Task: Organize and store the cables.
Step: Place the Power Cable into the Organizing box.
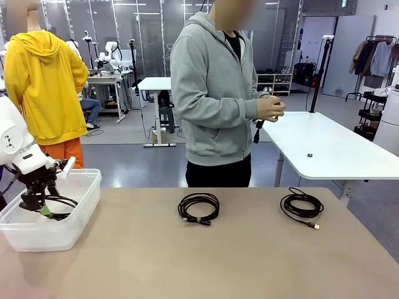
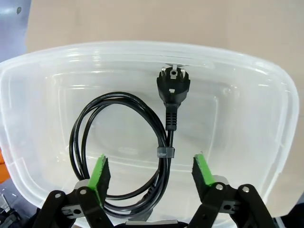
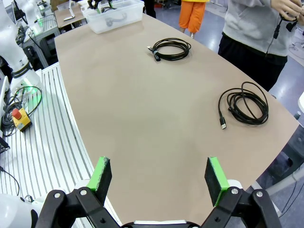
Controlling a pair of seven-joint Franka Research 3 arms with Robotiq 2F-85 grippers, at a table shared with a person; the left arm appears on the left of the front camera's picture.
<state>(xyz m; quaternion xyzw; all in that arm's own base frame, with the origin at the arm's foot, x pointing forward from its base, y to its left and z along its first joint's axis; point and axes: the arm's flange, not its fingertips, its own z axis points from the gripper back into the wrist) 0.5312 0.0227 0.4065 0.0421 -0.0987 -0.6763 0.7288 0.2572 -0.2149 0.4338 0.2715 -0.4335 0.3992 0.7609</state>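
1. The right gripper point(image 3: 159, 175) hangs over the near edge of the brown table point(image 3: 142, 123). Its jaws stand wide apart with nothing between them. The finger bases are cut off by the bottom edge of the right wrist view.

2. The left gripper point(image 2: 152, 171) sits inside the clear plastic bin point(image 2: 142, 47) at the far left corner of the table. Its jaws are spread and clamp nothing. In the front view the bin wall and the wrist partly hide the fingers.

3. One coiled power cable point(image 2: 73, 137) lies on the bin floor. Its plug point(image 2: 173, 85) points at the right-hand wall. The near arc of the coil passes between and under the green pads point(image 2: 100, 173). Whether a pad touches the cord cannot be told.

4. A second coiled cable point(image 3: 185, 50) lies mid-table, well apart from the bin.

5. A third coiled cable point(image 3: 262, 107) lies toward the right end, near the far edge, with a small connector sticking out.

6. A person in a grey hoodie stands at the far side. Their hands point(image 1: 270, 109) hold a dark cord point(image 1: 257, 132) at waist height. Most of it is hidden by the hands, and its type is hard to make out.
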